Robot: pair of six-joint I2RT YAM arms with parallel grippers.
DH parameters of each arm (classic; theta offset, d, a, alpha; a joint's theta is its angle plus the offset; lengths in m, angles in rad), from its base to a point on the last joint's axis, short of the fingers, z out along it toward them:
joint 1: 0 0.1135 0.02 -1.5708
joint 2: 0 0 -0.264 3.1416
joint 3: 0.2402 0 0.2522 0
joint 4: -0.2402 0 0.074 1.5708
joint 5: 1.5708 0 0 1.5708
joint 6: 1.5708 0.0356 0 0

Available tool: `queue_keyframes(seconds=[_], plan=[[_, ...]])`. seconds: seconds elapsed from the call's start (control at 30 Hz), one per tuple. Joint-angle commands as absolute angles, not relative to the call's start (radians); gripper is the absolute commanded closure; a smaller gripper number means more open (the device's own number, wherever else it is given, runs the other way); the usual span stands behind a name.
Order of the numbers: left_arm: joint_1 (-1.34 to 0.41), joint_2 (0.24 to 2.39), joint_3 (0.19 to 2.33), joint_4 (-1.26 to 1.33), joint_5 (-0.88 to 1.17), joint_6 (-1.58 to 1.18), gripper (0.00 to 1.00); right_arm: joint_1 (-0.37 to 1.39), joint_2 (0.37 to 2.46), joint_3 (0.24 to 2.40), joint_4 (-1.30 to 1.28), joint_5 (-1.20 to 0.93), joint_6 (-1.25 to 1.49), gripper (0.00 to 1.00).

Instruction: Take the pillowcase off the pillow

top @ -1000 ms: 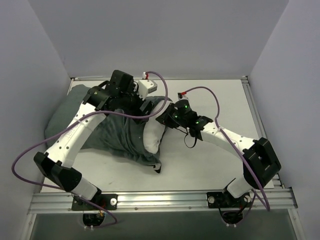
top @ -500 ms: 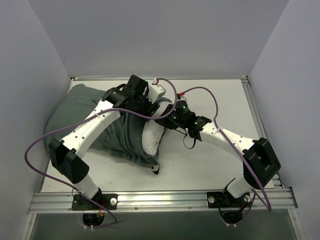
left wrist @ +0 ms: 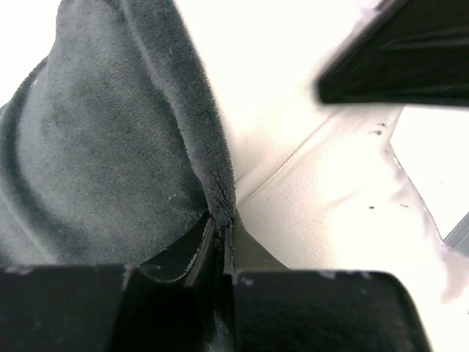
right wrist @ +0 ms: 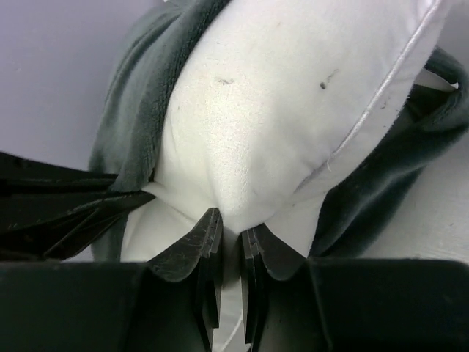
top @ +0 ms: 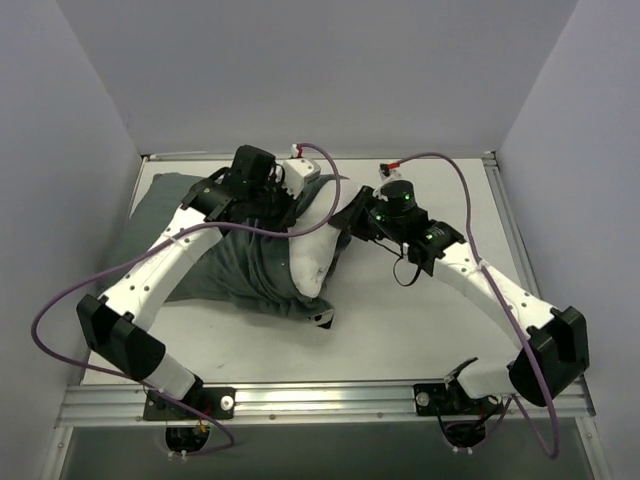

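Pillowcase [top: 205, 265]: it's sprawled over the left half of the table [top: 430, 330], grey-green plush side up and rumpled, with its open mouth facing the middle.
Left arm [top: 150, 270]: it comes up from the near-left base and arches over the cover, with the wrist above the cover's far edge.
Left gripper [left wrist: 218, 242]: it's down at the open hem, jaws pressed together and biting the grey-green edge.
Cover against the left fingers [left wrist: 192, 257]: the hem is caught right between them. In the left wrist view a plush fold rises straight out of the pinch and billows off to the left, while white cushion fabric lies just beside it on the right.
Pillow [top: 312, 250]: its white end bulges out of the cover's mouth near the middle of the table, and the rest is tucked inside the grey-green fabric.
Right gripper [right wrist: 231, 242]: it meets that bare white end from the right, jaws nearly together and nipping a tuck of the white fabric.
Cushion against the right fingers [right wrist: 201, 242]: the pinched tuck sits between them and the plump body swells up just beyond the tips. The grey-green cover wraps around it on both sides, clear of this grip.
Right arm [top: 490, 290]: it stretches from the near-right base diagonally toward the centre.
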State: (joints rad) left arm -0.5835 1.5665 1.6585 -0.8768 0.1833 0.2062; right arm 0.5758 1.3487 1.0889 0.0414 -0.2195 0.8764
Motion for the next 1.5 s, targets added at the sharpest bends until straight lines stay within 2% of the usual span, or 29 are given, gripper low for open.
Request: queue_keyframes(seconds=[0.0,0.13,0.23,0.3,0.4,0.43,0.5,0.57,0.6,0.8,1.03,1.23,1.3,1.37,1.4,1.43,1.47], plan=[[-0.454,1.528,1.617,-0.956,0.078,0.241,0.88,0.509,1.218,1.216,-0.035,-0.19,0.763,1.0],[-0.419,1.526,1.62,-0.946,0.118,0.232,0.9,0.491,1.198,1.255,-0.093,-0.222,0.739,1.0],[-0.405,1.522,1.654,-0.962,0.23,0.212,0.82,0.489,1.198,1.246,-0.098,-0.227,0.742,1.0],[-0.405,1.51,1.678,-0.963,0.293,0.187,0.97,0.497,1.207,1.188,-0.034,-0.247,0.773,1.0],[-0.417,1.508,1.663,-0.937,0.298,0.173,0.98,0.509,1.229,1.097,0.001,-0.259,0.833,1.0],[-0.42,1.511,1.655,-0.934,0.284,0.178,0.98,0.517,1.232,1.085,0.02,-0.25,0.841,0.89],[-0.419,1.52,1.625,-0.924,0.273,0.183,0.98,0.531,1.229,1.031,0.079,-0.221,0.883,0.56],[-0.42,1.523,1.609,-0.907,0.278,0.175,0.98,0.578,1.226,0.98,0.153,-0.204,0.96,0.09],[-0.42,1.528,1.605,-0.902,0.288,0.167,0.98,0.603,1.232,0.948,0.211,-0.192,0.975,0.0],[-0.425,1.531,1.606,-0.861,0.322,0.124,0.98,0.756,1.35,0.919,0.406,-0.19,1.087,0.0],[-0.425,1.534,1.609,-0.825,0.362,0.089,0.98,0.857,1.485,0.9,0.511,-0.117,1.207,0.0],[-0.425,1.545,1.605,-0.811,0.409,0.061,0.98,0.906,1.626,0.957,0.519,-0.087,1.212,0.0],[-0.425,1.551,1.606,-0.811,0.431,0.055,0.98,0.907,1.669,1.024,0.445,-0.075,1.193,0.02],[-0.423,1.549,1.608,-0.815,0.436,0.057,0.98,0.894,1.709,1.032,0.457,-0.064,1.177,0.1],[-0.422,1.548,1.608,-0.815,0.434,0.058,0.98,0.888,1.712,0.996,0.529,-0.069,1.192,0.18],[-0.42,1.546,1.608,-0.819,0.431,0.061,0.98,0.882,1.707,0.97,0.575,-0.074,1.212,0.43],[-0.416,1.542,1.608,-0.821,0.428,0.064,0.98,0.87,1.701,0.945,0.618,-0.075,1.251,0.57]])
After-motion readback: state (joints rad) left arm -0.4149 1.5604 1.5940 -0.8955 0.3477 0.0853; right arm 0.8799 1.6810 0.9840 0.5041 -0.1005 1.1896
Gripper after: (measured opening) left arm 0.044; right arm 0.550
